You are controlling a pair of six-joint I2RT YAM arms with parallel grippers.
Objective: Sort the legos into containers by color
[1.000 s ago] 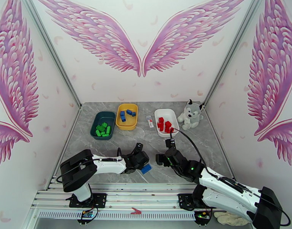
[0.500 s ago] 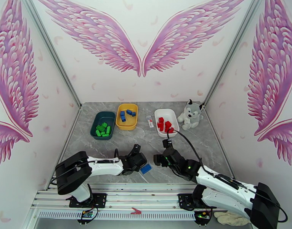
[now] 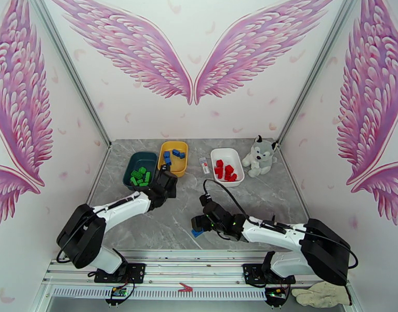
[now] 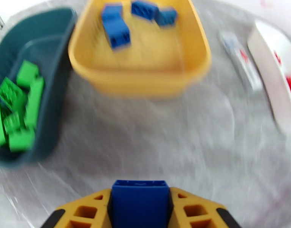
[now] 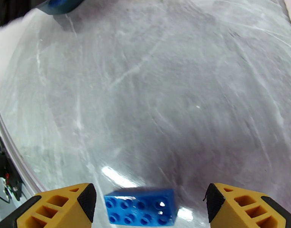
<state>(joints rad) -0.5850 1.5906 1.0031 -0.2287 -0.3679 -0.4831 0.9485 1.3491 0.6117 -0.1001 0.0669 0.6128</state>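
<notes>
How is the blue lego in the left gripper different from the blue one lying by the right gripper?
The blue plastic brick is clamped in the left gripper; the oblong blue studded brick lies loose on the grey marble-look table between the open fingers of the right gripper, touching neither. The clamped one shows a smooth face, the loose one two rows of studs. Both are blue.

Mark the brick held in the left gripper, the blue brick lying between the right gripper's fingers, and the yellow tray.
held brick (image 4: pixel 139 204): left wrist view, its blue front face.
loose brick (image 5: pixel 139 206): right wrist view, its studded top.
yellow tray (image 4: pixel 138 82): left wrist view, its near wall.
</notes>
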